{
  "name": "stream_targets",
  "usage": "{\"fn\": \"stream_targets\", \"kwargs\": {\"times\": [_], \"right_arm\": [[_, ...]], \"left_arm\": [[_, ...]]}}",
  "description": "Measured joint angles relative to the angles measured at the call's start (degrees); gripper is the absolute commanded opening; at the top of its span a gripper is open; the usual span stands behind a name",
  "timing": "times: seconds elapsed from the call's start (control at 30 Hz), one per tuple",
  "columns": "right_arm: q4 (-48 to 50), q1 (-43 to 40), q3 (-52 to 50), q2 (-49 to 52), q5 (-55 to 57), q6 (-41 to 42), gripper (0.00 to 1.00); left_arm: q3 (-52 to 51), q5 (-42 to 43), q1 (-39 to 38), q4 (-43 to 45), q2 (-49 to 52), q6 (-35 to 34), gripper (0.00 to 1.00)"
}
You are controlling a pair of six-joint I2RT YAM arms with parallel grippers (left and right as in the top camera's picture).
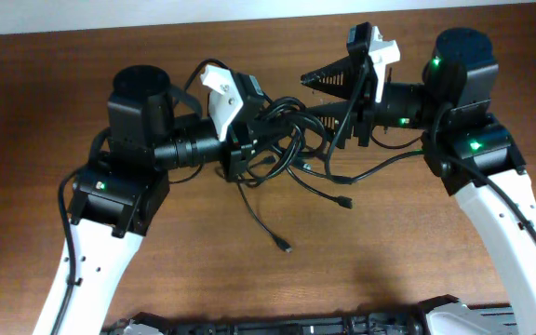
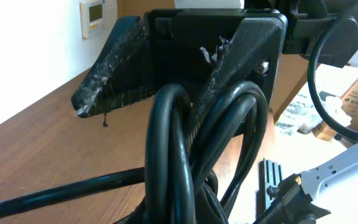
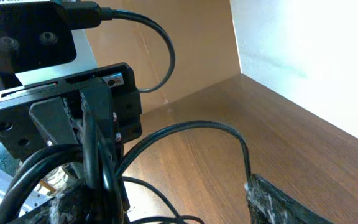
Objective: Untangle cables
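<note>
The cables are a knotted bundle of thin black cords held above the table between my two arms. My left gripper is shut on the bundle; in the right wrist view its jaws pinch the cords. In the left wrist view the cable loops fill the front and hide my own jaws. My right gripper is open, its two fingers spread wide beside the bundle. It faces the left wrist camera, with loops against one finger. Loose plug ends hang above the table.
The brown wooden table runs under both arms. A white wall edges its far side. Thicker black wires run along each arm. Black equipment lies at the table's near edge.
</note>
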Motion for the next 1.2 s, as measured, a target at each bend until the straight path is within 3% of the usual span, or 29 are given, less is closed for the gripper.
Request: {"fn": "stream_targets", "kwargs": {"times": [0.27, 0.57, 1.07, 1.2], "right_arm": [[-3.0, 0.4, 0.0, -0.4, 4.3, 0.2, 0.57], [-10.1, 1.2, 0.8, -0.5, 15.3, 0.6, 0.57], [-11.7, 1.5, 1.2, 2.4, 20.8, 0.6, 0.58], [-12.9, -2.0, 1.2, 2.4, 21.0, 1.1, 0.58]], "left_arm": [[-0.1, -0.5, -0.1, 0.0, 0.4, 0.0, 0.0], [-0.4, 2.3, -0.2, 1.0, 1.7, -0.2, 0.0], [-1.2, 7.2, -0.2, 1.2, 2.4, -0.1, 0.0], [-1.2, 7.4, -0.1, 1.3, 2.8, 0.0, 0.0]]}}
